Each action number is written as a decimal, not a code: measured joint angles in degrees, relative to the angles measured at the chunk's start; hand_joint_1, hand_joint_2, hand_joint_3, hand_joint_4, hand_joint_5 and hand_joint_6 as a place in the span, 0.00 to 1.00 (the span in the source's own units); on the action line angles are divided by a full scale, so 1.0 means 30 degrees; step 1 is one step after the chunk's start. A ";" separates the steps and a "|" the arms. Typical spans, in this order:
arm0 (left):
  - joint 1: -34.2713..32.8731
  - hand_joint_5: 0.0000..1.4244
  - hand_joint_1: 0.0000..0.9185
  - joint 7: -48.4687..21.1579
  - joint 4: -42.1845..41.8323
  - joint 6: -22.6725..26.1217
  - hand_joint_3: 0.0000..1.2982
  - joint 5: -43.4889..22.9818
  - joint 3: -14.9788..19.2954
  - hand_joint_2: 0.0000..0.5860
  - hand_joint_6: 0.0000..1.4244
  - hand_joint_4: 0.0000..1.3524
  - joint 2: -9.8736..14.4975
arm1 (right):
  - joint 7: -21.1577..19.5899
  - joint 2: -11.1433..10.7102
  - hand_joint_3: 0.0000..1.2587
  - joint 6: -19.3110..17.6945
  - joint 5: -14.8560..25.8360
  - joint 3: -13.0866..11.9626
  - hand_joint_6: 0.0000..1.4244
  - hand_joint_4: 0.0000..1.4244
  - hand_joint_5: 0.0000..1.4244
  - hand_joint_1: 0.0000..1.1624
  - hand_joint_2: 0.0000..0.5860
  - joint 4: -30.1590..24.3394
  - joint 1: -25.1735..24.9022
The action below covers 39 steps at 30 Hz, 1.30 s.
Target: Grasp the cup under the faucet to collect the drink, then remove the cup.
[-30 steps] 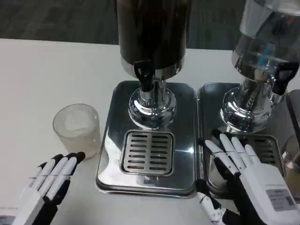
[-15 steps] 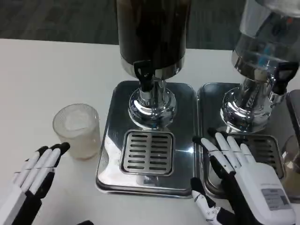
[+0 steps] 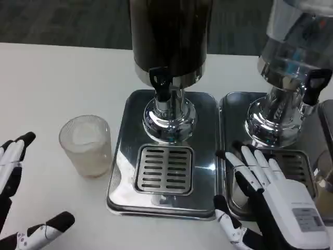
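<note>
A clear ribbed plastic cup (image 3: 86,146) stands upright on the white table, left of the dark drink dispenser (image 3: 169,39). The dispenser's black faucet (image 3: 159,82) hangs above the slotted drain grate (image 3: 163,170) of its steel tray (image 3: 124,156). My left hand (image 3: 13,172) is at the picture's left edge, fingers spread, apart from the cup and holding nothing. Over the steel tray at the right, my right hand (image 3: 270,195) lies with fingers extended and nothing in it.
A second, clear dispenser (image 3: 294,47) with its own black tap (image 3: 312,86) stands on another steel tray (image 3: 229,104) at the right. White table surface stretches to the left and behind the cup.
My left hand has drawn back from the cup toward the left edge, and its thumb now shows at the bottom. The right hand has barely shifted. The cup has not moved.
</note>
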 measured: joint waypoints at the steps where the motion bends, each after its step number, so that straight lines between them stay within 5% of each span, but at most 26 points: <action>1: -0.0205 0.00 0.00 -0.0017 0.0089 0.0077 0.00 -0.0065 -0.0009 0.06 0.13 0.00 -0.0015 | 0.0001 -0.0121 0.11 -0.0072 0.0123 -0.0076 0.00 0.01 0.00 0.31 0.79 0.0024 -0.0019; 8: -0.2082 0.02 0.00 -0.0772 0.1498 0.0197 0.00 -0.1292 -0.0079 0.00 0.17 0.00 0.0173 | 0.0147 -0.0468 0.11 -0.0121 0.0369 -0.0193 0.01 0.01 0.00 0.31 0.79 0.0093 -0.0474; 17: -0.5568 0.06 0.00 -0.3342 0.5004 0.0065 0.00 -0.3148 -0.0866 0.00 0.19 0.00 0.1486 | 0.0216 -0.0410 0.11 -0.0124 0.0421 0.0114 0.01 0.02 0.00 0.31 0.79 0.0303 -0.0775; 39: -1.1567 0.10 0.00 -0.5996 1.2953 -0.2064 0.00 -0.4492 -0.3384 0.00 0.19 0.00 0.2000 | 0.0196 -0.0149 0.12 -0.0118 0.0547 -0.0004 0.02 0.02 0.01 0.31 0.79 0.0082 0.0041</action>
